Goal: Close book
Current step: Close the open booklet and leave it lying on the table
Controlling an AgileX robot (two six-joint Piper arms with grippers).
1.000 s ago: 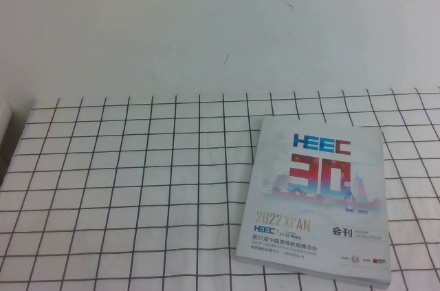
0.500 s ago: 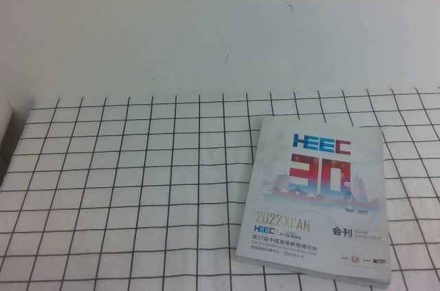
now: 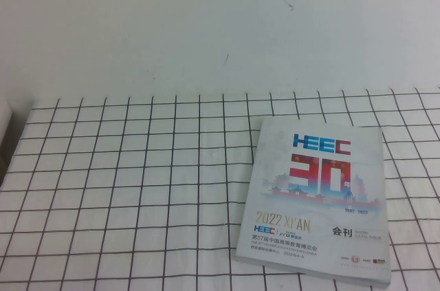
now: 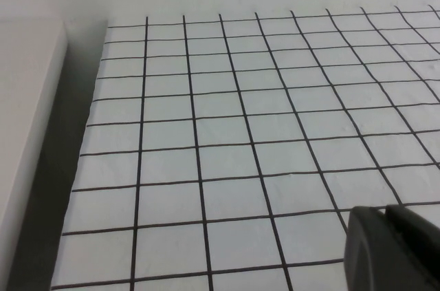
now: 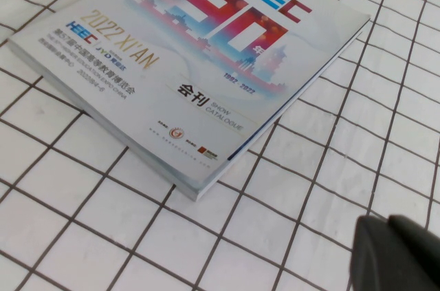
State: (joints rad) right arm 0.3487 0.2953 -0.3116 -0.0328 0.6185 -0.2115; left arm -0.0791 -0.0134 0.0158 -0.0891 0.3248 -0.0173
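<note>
One book (image 3: pixel 315 198) logged, closed and flat on the checked cloth (image 3: pixel 137 181), in the near right part of the table. Long axis near-to-far, slightly skewed; head of the cover toward the far edge, lettering upright from the robot's side. Front cover up: pale ground, blue "HEEC", large red "30", gold "2022 XI'AN", small logos along the near edge. Page block visible at the near corner. Right gripper (image 5: pixel 402 253) low over the cloth, just short of that near corner, apart from it. Left gripper (image 4: pixel 392 250) over bare grid near the cloth's left side, well apart from the book. Open or closed: cannot tell for either.
</note>
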